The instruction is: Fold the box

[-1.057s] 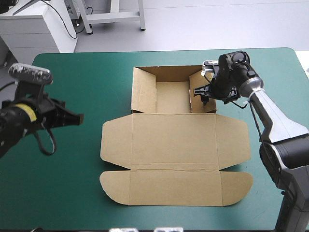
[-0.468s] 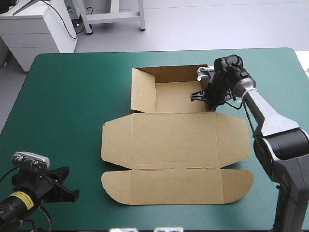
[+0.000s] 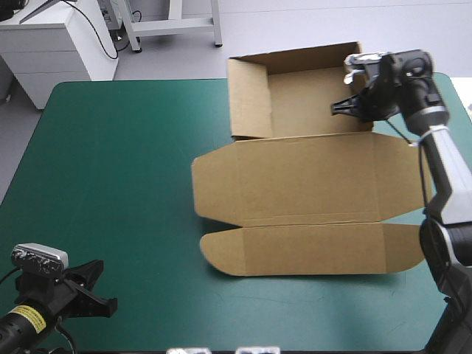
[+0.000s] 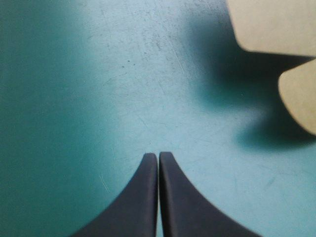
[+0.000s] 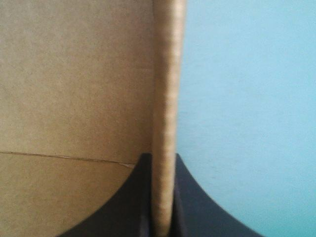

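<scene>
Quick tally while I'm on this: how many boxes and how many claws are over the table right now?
box: 1
claws: 2, namely left claw, shut on nothing, and right claw, shut on the box's wall
Total: 3

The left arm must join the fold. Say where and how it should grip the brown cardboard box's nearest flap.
Grip the brown cardboard box's near flap at its rounded left end, coming low from the table's left side. That end lies free and nearest the black-fingered left gripper, and its shadow suggests it sits slightly off the teal-green cover. It is shut; open it first.
</scene>
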Tool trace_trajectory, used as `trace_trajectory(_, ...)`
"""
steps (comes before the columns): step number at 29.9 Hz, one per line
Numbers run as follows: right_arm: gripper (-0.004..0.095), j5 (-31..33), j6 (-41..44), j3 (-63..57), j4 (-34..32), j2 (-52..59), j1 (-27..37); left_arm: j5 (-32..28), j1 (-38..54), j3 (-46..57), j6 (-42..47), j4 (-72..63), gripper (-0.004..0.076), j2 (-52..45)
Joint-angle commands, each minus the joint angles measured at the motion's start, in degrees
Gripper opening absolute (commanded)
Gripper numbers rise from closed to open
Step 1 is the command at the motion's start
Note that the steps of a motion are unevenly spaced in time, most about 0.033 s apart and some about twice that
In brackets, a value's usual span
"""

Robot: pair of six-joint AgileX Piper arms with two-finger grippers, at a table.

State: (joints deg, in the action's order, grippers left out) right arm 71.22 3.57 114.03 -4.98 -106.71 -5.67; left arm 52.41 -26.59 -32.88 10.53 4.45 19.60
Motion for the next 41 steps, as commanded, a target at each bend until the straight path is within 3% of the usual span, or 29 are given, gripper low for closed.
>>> trace_trajectory(1, -0.0020, 0.46, -2.57, 1.95, -1.73, 5.92, 8.44, -3.98, -0.31, -1.21, 0.33, 0.03, -0.0008, 0.42)
trace_trajectory(6, -0.0019, 0.46, -2.80, 1.95, -0.86, 5.01, 19.33, -3.98, -0.31, -1.21, 0.22, 0.03, -0.0008, 0.42)
trace_trajectory(9, -0.0020, -0.70, -5.50, 1.95, 4.23, 3.58, 23.79, -3.98, -0.31, -1.21, 0.22, 0.03, -0.0008, 0.42)
trace_trajectory(12, -0.0012, -2.82, -8.30, 1.95, 9.44, 1.50, 26.50, -3.98, -0.31, -1.21, 0.22, 0.03, -0.0008, 0.42)
trace_trajectory(16, 0.0055, -3.34, -8.73, 1.95, 10.47, -2.39, 28.27, -3.86, -0.31, -1.21, 0.22, 0.03, -0.0008, 0.42)
trace_trajectory(19, 0.0211, -0.76, -9.14, 1.95, 10.70, -5.80, 29.17, -3.86, -0.31, -1.21, 0.22, 0.13, -0.0008, 0.42)
trace_trajectory(25, 0.0670, 0.47, -10.36, 2.07, 9.56, -9.91, 29.59, -3.86, -0.31, -1.21, 0.22, 0.13, -0.0008, 0.42)
trace_trajectory(27, 0.0733, 0.47, -10.11, 2.56, 8.04, -9.63, 29.59, -3.99, -0.31, -1.21, 0.22, 0.13, -0.0008, 0.42)
trace_trajectory(37, 0.0728, 0.57, -7.79, 3.11, 10.56, 4.41, 28.92, -3.99, -0.31, -1.21, 0.22, 0.13, -0.0008, 0.42)
trace_trajectory(39, 0.0655, 0.57, -8.66, 1.27, 12.48, 8.00, 28.50, -3.99, -0.31, -1.21, 0.22, 0.13, -0.0008, 0.42)
trace_trajectory(41, 0.0405, 0.57, -10.56, -1.86, 14.08, 12.49, 27.74, -4.12, -0.31, -1.21, 0.22, -0.02, -0.0008, 0.42)
